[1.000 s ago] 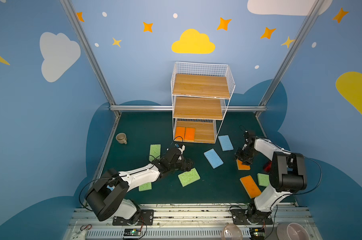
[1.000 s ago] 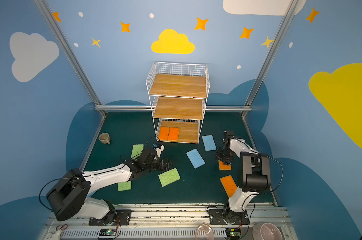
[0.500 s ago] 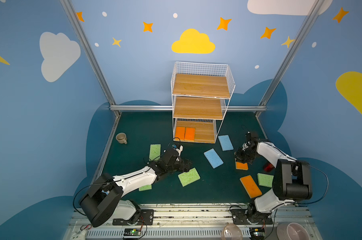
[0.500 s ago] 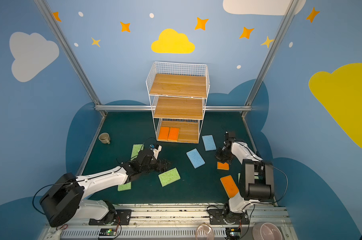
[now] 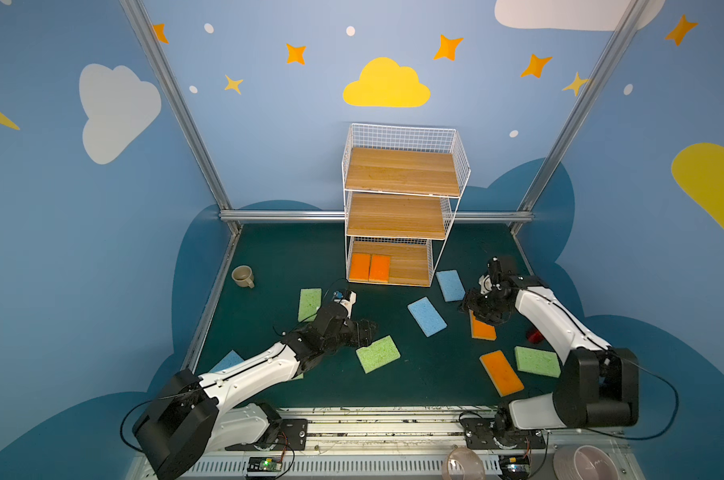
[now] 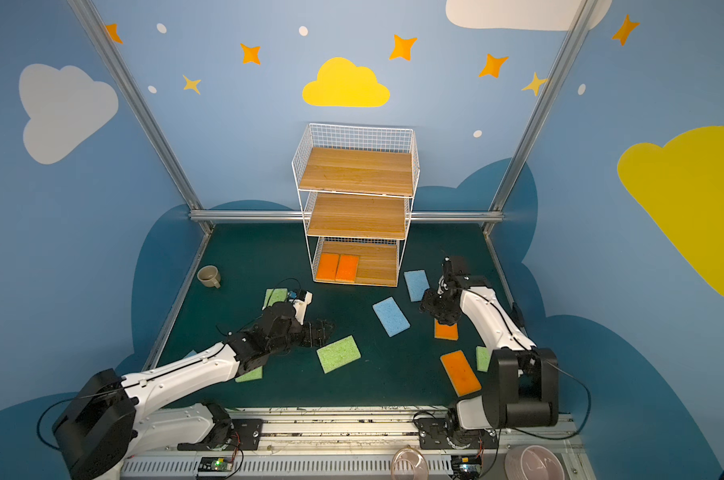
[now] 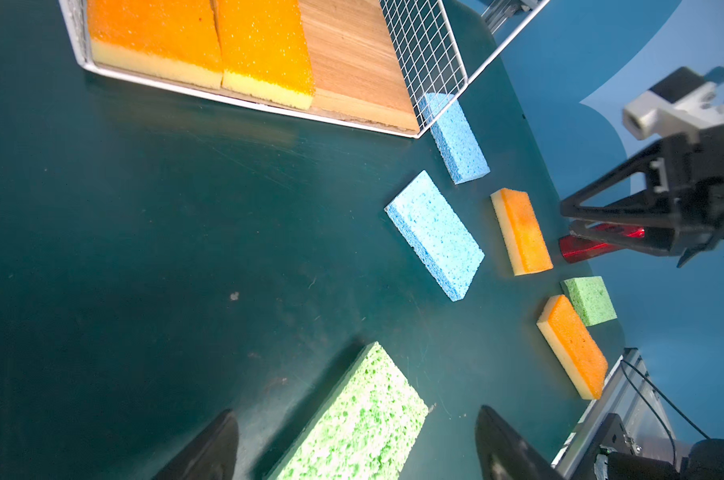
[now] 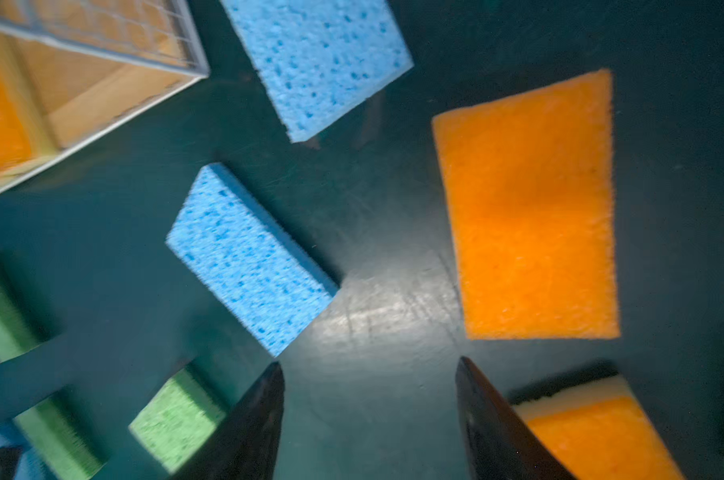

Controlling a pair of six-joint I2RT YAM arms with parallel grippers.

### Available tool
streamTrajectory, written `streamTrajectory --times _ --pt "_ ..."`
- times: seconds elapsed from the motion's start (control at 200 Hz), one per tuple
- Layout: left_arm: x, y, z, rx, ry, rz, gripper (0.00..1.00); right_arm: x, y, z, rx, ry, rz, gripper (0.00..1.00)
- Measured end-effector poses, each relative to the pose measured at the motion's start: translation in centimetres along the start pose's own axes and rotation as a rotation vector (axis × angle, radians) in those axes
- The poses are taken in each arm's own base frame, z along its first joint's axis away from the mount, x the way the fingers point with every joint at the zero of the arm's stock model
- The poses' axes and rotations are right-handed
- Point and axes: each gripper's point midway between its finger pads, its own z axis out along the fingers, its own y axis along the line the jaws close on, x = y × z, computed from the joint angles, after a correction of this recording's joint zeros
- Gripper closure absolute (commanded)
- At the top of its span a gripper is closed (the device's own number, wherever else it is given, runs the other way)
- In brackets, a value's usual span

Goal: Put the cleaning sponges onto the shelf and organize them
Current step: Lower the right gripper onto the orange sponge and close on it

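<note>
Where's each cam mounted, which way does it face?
Both top views: high in front, looking down on shelf and mat; left arm, right arm show.
Left wrist: low, facing shelf's bottom tier; open left end effector shows.
Right wrist: looking down at mat; open right end effector shows.
Wrist views share the middle blue sponge.

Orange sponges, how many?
4. One orange sponge and its neighbour sit on the shelf's bottom board; a third lies by the right gripper; a fourth nearer the front. More may be hidden.
</note>
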Motion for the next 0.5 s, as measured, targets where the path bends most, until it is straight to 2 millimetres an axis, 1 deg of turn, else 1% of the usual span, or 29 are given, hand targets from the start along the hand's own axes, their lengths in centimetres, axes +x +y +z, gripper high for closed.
streamTrajectory --times 0.07,0.145,0.275,0.36,0.4,0.501 --pt "0.2 0.1 0.2 -0.005 0.006 -0.001 0.12 -0.6 -1.0 1.5 0.071 0.027 -0.007 0.34" --pt "0.5 0.4 0.4 -0.014 0.018 -0.002 0.12 -0.6 -2.0 2.9 0.134 0.06 -0.014 0.35" --pt "0.9 0.8 0.9 -0.028 0.036 -0.004 0.12 -0.3 -3.5 5.0 0.228 0.122 -0.026 0.48" --pt "1.0 1.0 1.1 -0.034 0.044 -0.006 0.12 -0.2 -3.9 5.7 0.26 0.149 -0.033 0.53" --pt "1.1 1.0 1.2 -0.037 0.047 -0.006 0.12 -0.2 -4.0 5.8 0.272 0.156 -0.043 0.59" --pt "1.2 1.3 1.3 -0.043 0.054 -0.01 0.12 -0.2 -4.4 5.8 0.307 0.168 -0.054 0.87"
